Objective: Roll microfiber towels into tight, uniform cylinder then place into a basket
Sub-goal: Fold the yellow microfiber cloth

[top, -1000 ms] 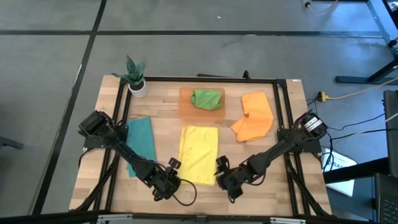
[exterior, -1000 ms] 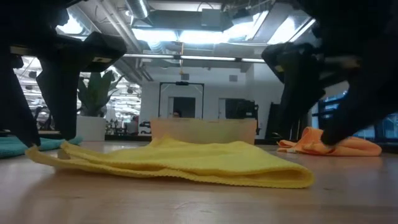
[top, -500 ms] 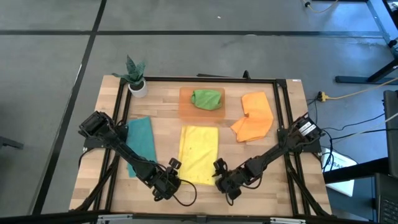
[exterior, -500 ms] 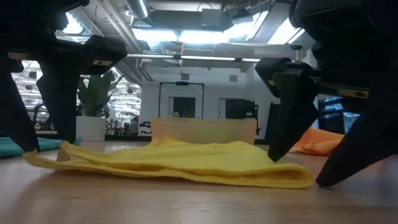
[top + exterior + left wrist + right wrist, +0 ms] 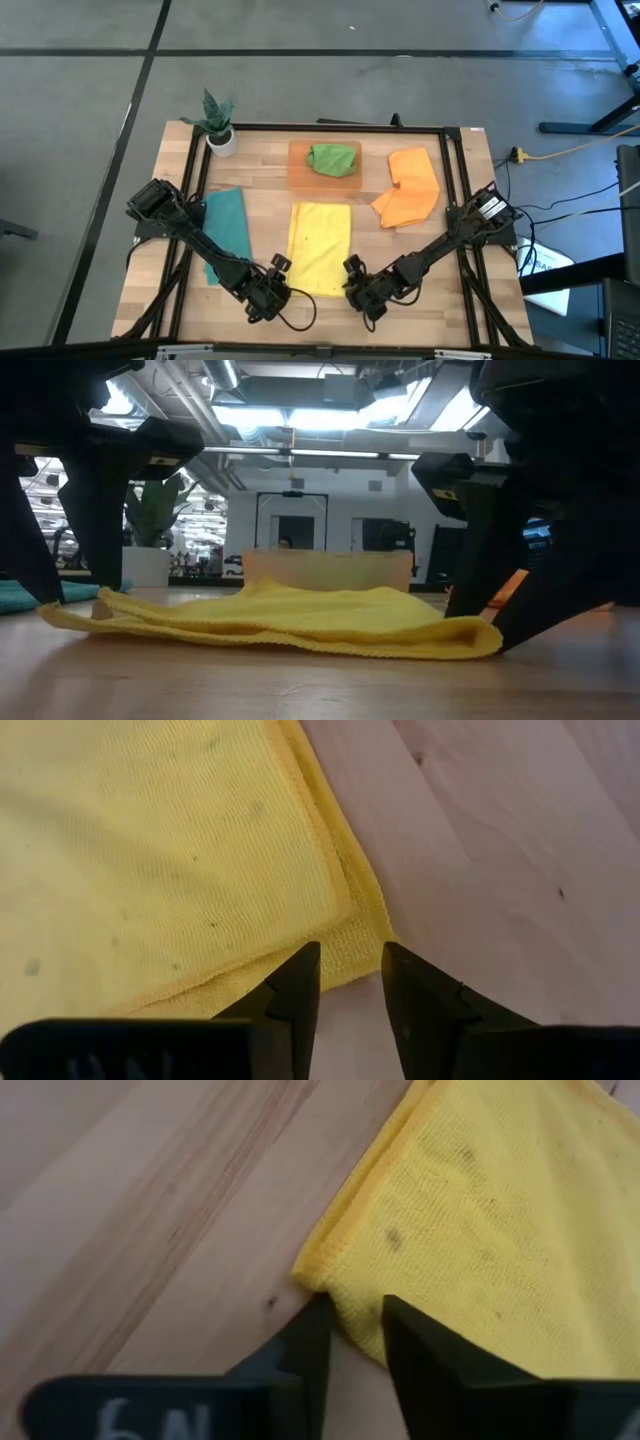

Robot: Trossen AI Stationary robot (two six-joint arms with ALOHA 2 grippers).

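Observation:
A yellow towel (image 5: 320, 248) lies flat in the middle of the table. My left gripper (image 5: 350, 960) stands open at the towel's near left corner (image 5: 365, 932), one finger on either side of it. My right gripper (image 5: 352, 1312) is closing on the near right corner. A teal towel (image 5: 226, 228) lies to the left and an orange towel lies at the far right. The basket (image 5: 298, 172) at the far middle holds a green towel (image 5: 334, 158). My right gripper has the yellow towel's near right corner (image 5: 345, 1292) between its two fingers (image 5: 312, 1335). The fingers come slanting down from the table's near right side. The corner (image 5: 485, 640) stays low at the table top, and the rest of the towel lies spread on the wood.
A small white pot with a green plant (image 5: 219, 125) stands at the far left corner. A black frame rail (image 5: 196, 180) runs along the table's sides. Bare wood (image 5: 320, 320) shows along the near edge.
My right gripper has sunk to the table and shifted a little toward the yellow towel's near right corner. Its fingers have drawn together and are about to take hold of that corner. The towel otherwise lies as before.

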